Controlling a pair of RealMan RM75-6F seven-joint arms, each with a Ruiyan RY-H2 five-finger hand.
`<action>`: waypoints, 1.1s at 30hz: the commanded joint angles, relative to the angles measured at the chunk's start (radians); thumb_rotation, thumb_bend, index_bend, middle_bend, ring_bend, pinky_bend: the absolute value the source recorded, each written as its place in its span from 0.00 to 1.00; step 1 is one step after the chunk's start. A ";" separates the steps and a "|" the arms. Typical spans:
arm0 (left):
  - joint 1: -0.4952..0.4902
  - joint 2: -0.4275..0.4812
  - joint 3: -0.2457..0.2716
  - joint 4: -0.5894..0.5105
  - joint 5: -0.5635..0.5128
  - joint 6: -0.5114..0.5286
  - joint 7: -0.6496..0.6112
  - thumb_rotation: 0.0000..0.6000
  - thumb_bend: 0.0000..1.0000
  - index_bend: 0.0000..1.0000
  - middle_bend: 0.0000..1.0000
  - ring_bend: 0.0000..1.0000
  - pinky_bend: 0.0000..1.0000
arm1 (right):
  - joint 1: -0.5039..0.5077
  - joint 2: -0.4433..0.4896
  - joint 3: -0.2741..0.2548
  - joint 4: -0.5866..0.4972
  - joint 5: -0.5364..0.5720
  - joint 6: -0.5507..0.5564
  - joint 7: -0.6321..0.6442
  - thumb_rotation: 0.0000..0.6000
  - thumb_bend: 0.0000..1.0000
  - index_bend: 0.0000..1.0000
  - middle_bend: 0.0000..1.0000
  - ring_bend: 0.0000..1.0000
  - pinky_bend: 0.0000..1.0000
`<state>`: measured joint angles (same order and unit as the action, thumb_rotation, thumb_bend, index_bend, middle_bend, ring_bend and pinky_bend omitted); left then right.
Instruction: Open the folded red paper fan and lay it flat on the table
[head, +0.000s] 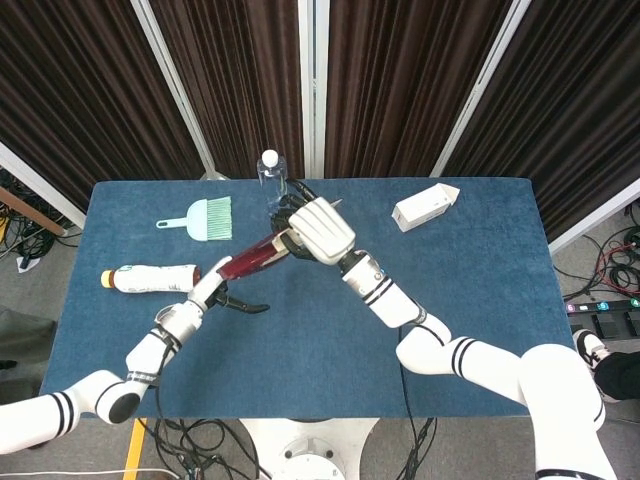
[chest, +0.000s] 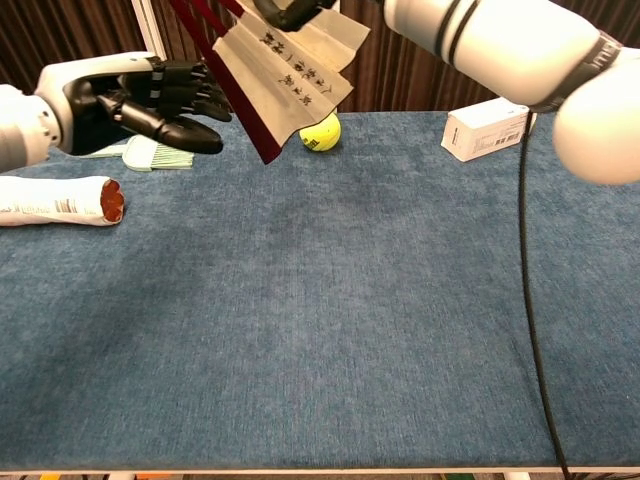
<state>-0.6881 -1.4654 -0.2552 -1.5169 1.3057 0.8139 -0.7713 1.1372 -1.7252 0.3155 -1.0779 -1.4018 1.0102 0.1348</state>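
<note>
My right hand (head: 316, 232) holds the red paper fan (head: 254, 264) up in the air above the table's middle. In the chest view the fan (chest: 292, 62) is partly spread: cream paper with dark writing shows between red ribs, and its dark red outer edge slants down to the right. The right hand itself is mostly cut off at the top of that view. My left hand (chest: 140, 100) hovers with its dark fingers spread right beside the fan's red edge. In the head view the left hand (head: 216, 290) sits at the fan's lower end; contact is unclear.
On the blue table (chest: 330, 330) a yellow-green ball (chest: 320, 131) lies behind the fan, and a white carton (chest: 487, 128) is at the back right. A white tube-shaped bottle (chest: 55, 200) lies at the left. A green hand brush (head: 205, 218) and a clear bottle (head: 268, 172) are at the back.
</note>
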 joint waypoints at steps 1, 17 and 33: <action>-0.019 -0.035 -0.034 -0.007 -0.097 -0.009 0.059 1.00 0.00 0.23 0.22 0.16 0.21 | 0.015 -0.006 0.019 -0.018 0.026 -0.023 -0.035 1.00 0.61 0.72 0.56 0.28 0.09; -0.018 -0.141 -0.142 -0.034 -0.475 0.081 0.232 1.00 0.03 0.40 0.41 0.33 0.32 | 0.034 -0.063 0.073 -0.065 0.147 -0.039 -0.202 1.00 0.61 0.70 0.56 0.27 0.07; 0.005 -0.200 -0.136 0.032 -0.479 0.219 0.425 1.00 0.33 0.70 0.73 0.60 0.55 | -0.013 -0.020 0.044 -0.132 0.122 0.003 -0.236 1.00 0.61 0.70 0.56 0.27 0.07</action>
<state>-0.6892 -1.6740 -0.4111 -1.4949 0.7972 1.0158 -0.3831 1.1313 -1.7590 0.3702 -1.1991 -1.2649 1.0063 -0.0959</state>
